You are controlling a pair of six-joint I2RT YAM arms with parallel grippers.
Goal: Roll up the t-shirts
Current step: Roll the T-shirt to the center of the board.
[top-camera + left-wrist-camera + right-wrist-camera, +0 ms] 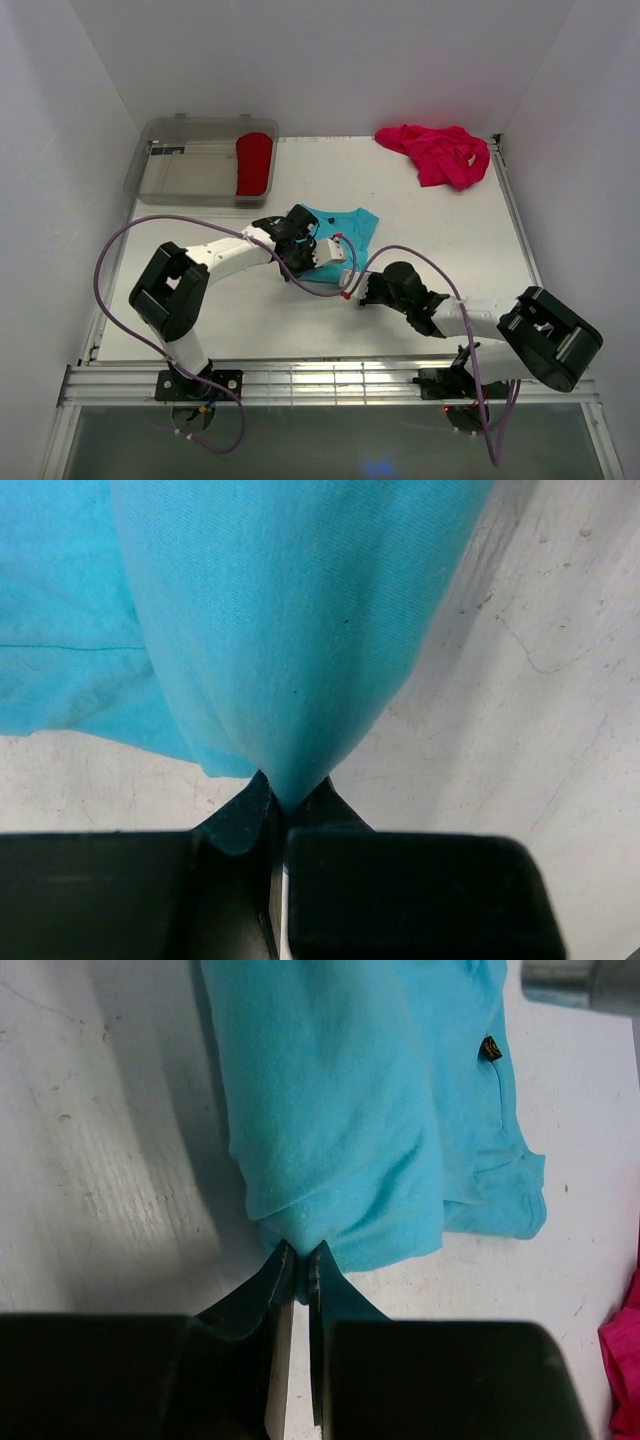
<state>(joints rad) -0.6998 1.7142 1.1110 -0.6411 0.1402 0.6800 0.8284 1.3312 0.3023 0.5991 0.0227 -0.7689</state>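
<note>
Turquoise t-shirt is part-rolled, pinched by left hand and right hand; red t-shirt looks rolled, pink t-shirt lies crumpled.

Place: robot lab test cell.
Enclosure: plain white walls box in a scuffed white table.
Rig: two arms bolted to an aluminium rail, purple cables looping free.
Props: one clear plastic bin.

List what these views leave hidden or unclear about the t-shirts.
- Top view: turquoise t-shirt, near edge hidden under left gripper.
- Left wrist view: its extent, cut off by top and left edges.
- Right wrist view: pink t-shirt, cut off by the right edge; black label, print too small.
- Top view: red t-shirt, folds too small.
</note>
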